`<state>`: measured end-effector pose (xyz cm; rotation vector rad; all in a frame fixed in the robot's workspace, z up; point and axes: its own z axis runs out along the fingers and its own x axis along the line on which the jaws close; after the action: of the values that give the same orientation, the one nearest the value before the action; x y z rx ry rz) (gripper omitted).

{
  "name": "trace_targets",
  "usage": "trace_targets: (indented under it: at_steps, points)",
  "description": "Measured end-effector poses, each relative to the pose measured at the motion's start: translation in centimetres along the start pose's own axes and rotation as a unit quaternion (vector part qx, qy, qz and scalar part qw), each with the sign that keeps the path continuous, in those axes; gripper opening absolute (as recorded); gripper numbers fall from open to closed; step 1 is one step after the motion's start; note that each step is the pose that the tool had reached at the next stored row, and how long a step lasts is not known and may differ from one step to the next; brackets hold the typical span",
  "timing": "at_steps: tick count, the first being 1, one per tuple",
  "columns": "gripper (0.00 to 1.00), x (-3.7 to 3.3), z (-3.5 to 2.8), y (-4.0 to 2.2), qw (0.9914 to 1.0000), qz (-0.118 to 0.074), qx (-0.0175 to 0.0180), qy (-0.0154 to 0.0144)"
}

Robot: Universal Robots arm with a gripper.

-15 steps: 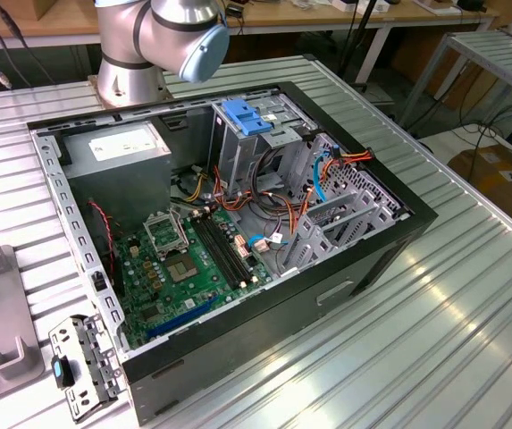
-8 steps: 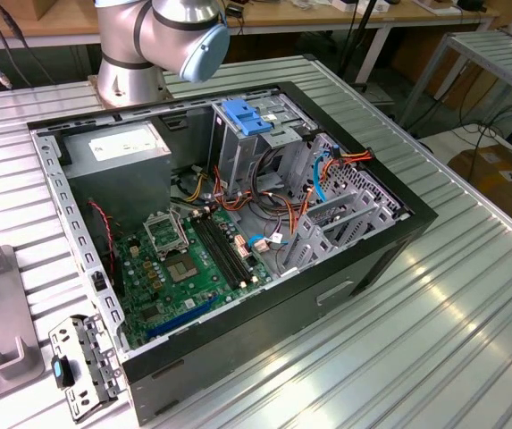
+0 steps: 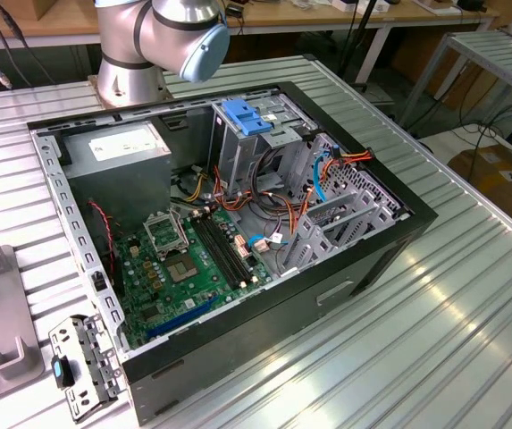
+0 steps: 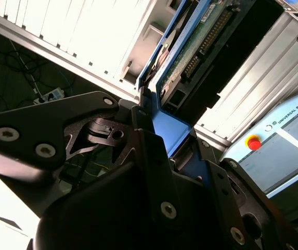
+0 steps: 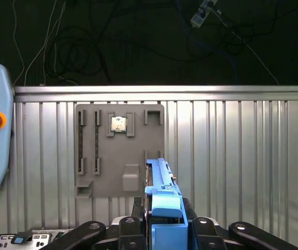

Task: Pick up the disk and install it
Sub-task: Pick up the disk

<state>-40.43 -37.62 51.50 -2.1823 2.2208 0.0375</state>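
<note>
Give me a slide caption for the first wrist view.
Gripper holds the disk, with a grey parts tray on the ribbed table beyond.

Ribbed metal table (image 3: 452,304) running wide here, and sitting square on it is the open black computer case (image 3: 238,349). Just beside the case, toward the exterior view's left, a small metal bracket (image 3: 86,362) lies flat. Next to that is a grey fixture tray (image 3: 1,357), flat on the slats in the first wrist view (image 5: 138,135). The arm's base (image 3: 126,80) rises beyond the case.
</note>
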Motion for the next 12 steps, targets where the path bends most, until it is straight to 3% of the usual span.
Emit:
trace_targets:
  at_steps: [3, 6, 12]
  points:
    - [0.37, 0.00, -0.01, -0.06, 1.00000, 0.000, -0.0001, 0.0000]
    - [0.37, -0.01, 0.00, -0.60, 1.00000, 0.000, 0.0000, 0.0000]
    - [0.37, -0.02, 0.01, -1.11, 1.00000, 0.000, 0.0000, 0.0000]
